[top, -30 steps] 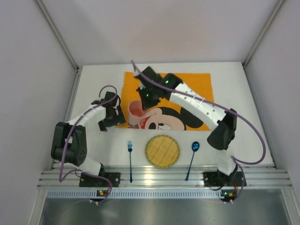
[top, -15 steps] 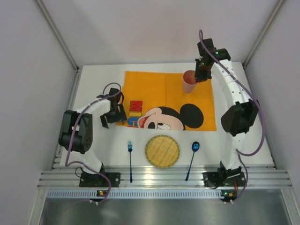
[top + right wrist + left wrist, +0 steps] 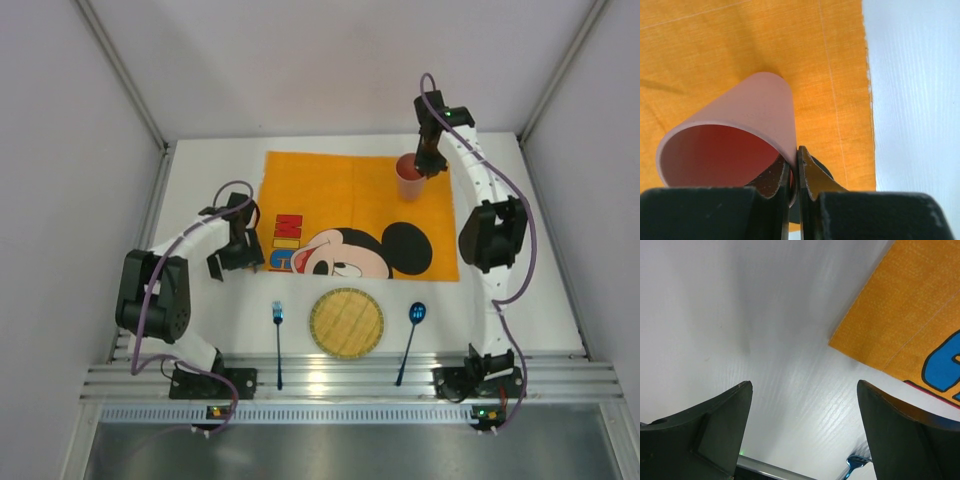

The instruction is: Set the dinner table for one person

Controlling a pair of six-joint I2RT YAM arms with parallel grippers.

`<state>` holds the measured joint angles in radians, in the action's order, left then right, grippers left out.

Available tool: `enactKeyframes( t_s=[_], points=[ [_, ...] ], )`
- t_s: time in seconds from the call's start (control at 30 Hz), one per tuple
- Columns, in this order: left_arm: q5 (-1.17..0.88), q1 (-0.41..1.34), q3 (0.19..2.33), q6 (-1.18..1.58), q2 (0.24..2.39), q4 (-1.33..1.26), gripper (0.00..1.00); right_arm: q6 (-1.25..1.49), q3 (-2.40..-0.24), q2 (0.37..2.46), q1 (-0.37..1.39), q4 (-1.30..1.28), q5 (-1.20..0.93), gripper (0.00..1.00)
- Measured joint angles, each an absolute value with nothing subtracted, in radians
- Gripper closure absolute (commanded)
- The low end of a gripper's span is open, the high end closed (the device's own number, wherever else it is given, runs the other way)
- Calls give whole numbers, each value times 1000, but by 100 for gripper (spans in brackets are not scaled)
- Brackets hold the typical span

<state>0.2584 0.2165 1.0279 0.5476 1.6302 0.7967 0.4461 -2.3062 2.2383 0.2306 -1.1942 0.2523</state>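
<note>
Cup [image 3: 409, 178] at 1 o'clock of the table [image 3: 520, 290] looks light, stiff, slippery; right fingers [image 3: 814, 181] clamp its rim wall, left fingers [image 3: 705, 435] apart.

White surface [image 3: 195, 190] carrying 4 things
An orange placemat [image 3: 330, 190] lies across the far middle. Nearer the arm bases, left to right and apart, lie a blue fork [image 3: 279, 340], a round woven disc [image 3: 346, 322] and a blue spoon [image 3: 412, 330].
</note>
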Motion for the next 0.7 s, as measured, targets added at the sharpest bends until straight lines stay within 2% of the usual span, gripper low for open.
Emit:
enactKeyframes(
  t_s=[0.33,0.4,0.5,0.6,0.7],
  points=[
    [233,216,1007,549,1541,832,9,512,-2336,2289,177,-1142,336,98],
    [233,216,1021,546,1533,843,9,526,-2350,2304,154,-1131,333,92],
    [233,216,1068,544,1536,852,9,545,-2353,2328,134,-1112,323,75],
    [233,216,1113,544,1546,850,9,560,-2352,2356,124,-1101,311,69],
    [227,216,1140,544,1563,850,9,570,-2350,2368,123,-1097,294,57]
  ],
)
